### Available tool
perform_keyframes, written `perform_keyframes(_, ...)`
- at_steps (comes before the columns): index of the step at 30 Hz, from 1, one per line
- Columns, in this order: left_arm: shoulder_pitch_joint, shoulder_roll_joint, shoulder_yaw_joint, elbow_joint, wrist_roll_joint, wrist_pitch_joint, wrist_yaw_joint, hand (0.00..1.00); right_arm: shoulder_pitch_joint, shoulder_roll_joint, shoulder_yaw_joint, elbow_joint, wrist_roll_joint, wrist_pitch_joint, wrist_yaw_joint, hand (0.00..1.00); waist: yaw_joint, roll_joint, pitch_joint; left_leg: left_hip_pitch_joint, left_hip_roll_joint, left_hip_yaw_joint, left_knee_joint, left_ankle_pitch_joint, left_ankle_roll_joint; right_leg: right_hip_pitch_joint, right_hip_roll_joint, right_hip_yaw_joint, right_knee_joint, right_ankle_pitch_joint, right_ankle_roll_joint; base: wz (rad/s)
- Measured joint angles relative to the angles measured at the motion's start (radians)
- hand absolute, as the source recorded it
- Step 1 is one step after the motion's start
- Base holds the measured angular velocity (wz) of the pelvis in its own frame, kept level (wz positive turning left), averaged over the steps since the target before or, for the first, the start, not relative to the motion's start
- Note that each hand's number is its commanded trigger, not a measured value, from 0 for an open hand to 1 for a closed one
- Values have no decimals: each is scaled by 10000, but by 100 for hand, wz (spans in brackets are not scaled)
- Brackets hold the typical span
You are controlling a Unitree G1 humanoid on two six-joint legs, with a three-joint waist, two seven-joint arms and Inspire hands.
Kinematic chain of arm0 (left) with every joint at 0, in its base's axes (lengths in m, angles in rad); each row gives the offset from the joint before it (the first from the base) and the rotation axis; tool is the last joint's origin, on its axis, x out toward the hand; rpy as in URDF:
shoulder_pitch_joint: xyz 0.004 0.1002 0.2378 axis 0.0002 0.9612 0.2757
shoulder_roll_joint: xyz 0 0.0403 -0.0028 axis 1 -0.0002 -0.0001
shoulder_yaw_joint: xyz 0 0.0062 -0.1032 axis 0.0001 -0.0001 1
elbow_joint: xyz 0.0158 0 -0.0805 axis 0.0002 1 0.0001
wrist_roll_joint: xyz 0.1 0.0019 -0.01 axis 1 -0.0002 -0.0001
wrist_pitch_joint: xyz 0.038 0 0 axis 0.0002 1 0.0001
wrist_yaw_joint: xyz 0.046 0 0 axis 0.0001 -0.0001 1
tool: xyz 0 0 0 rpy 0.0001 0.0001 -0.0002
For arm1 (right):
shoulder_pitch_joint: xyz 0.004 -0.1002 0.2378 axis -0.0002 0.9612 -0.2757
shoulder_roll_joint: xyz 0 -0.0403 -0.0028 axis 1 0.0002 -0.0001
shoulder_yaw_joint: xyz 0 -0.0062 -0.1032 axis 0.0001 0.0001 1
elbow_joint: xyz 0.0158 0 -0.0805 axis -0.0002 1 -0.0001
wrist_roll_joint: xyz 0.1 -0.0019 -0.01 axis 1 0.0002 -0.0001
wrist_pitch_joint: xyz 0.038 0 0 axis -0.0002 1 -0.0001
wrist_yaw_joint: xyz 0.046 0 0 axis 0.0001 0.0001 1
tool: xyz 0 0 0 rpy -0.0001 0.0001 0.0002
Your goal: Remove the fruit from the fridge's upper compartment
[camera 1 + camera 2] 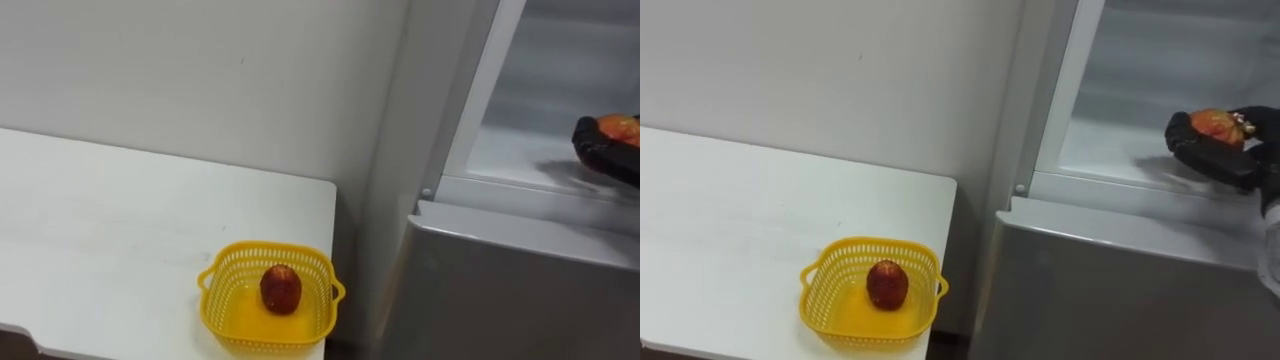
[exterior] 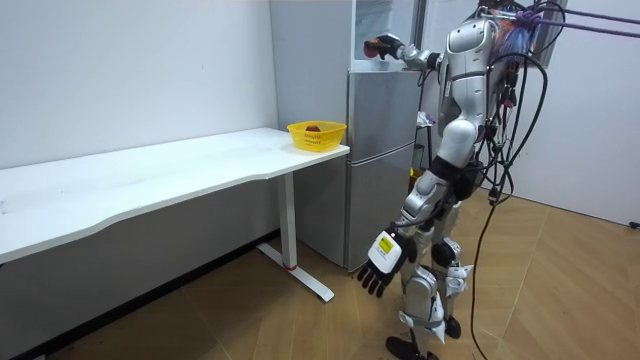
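so the black right hand (image 1: 1218, 160) is clenched round a red-orange roundish fruit (image 1: 1216, 123) just inside the open upper fridge compartment (image 1: 1140, 80), and the yellow plastic mesh basket (image 1: 818, 300) holding another red fruit (image 1: 887, 284) sits down-left on the white table (image 1: 720, 220), nothing obviously between them, left hand (image 2: 383, 262) hanging relaxed.

The yellow perforated plastic basket (image 1: 222, 305) is showing a smooth, slightly glossy finish. The dark red round fruit (image 1: 281, 288) inside it is presenting a dull-sheened skin. The white rectangular table top (image 1: 120, 220) is reading as smooth and matt. The grey upright metal fridge (image 1: 500, 290) is carrying a satin sheen. The black right hand (image 1: 1210, 155), curled round a red-orange fruit (image 1: 1215, 123), is appearing matt. The light wood-look plank floor (image 2: 570, 280) is looking smooth.
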Motion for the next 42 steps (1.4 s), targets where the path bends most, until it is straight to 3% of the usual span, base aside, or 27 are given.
perform_keyframes(4,-119,-4,-37,48,11,-12,-1,0,137,101,-8,-1286,-282,9,-345,100,-7,44,30,6,2,12,80,0,0,0,-2,-11,1,0,0,0)
perform_keyframes(8,-383,-13,-211,303,-24,-117,-1,0,404,151,-26,-2898,-522,-251,-543,100,-7,156,107,-4,0,1,95,-1,1,0,-9,-14,0,0,0,0)
perform_keyframes(11,-420,-26,-241,347,-25,-167,-1,0,426,235,-27,-3607,-820,-357,-836,100,-8,237,119,-20,4,1,88,0,0,-6,-9,-22,2,0,0,0)
perform_keyframes(18,-606,-67,-242,341,9,-203,11,0,878,436,-30,-5716,-2322,-568,-1159,100,-16,482,-26,-27,13,97,103,3,0,-119,-1,88,15,6,-10,-5)
perform_keyframes(20,-679,-69,-396,343,41,-203,94,0,893,702,-29,-6104,-2822,-539,-1183,100,-38,486,-25,-1,19,157,91,3,0,-120,0,123,18,6,-10,-6)
perform_keyframes(24,-763,-147,-469,356,41,-229,175,0,1304,839,-36,-7351,-3748,-523,-1240,100,-74,491,-24,-20,16,159,22,2,1,-142,4,138,22,7,-10,0)
perform_keyframes(29,-862,-170,-483,347,-155,-252,198,0,1427,1406,-3,-8948,-4543,-586,-1261,100,1,510,-23,-8,16,167,-7,3,0,-146,11,149,11,8,-11,0)
perform_keyframes(33,-888,-142,-639,357,-160,-410,194,0,1427,1407,354,-9436,-4652,-839,-1234,100,55,493,-6,36,9,159,-1,4,1,-80,-3,124,10,8,-11,0)
perform_keyframes(35,-897,-145,-871,411,-159,-487,193,0,1427,1472,692,-9479,-5039,-966,-1103,100,223,478,58,168,15,237,-47,4,1,-20,4,204,12,7,-10,-9)
perform_keyframes(42,-826,-144,-1043,470,-159,-585,232,0,1432,1706,1050,-9537,-6224,-1021,-658,100,306,271,116,161,43,267,-88,0,-3,-19,21,186,27,7,-10,-1)
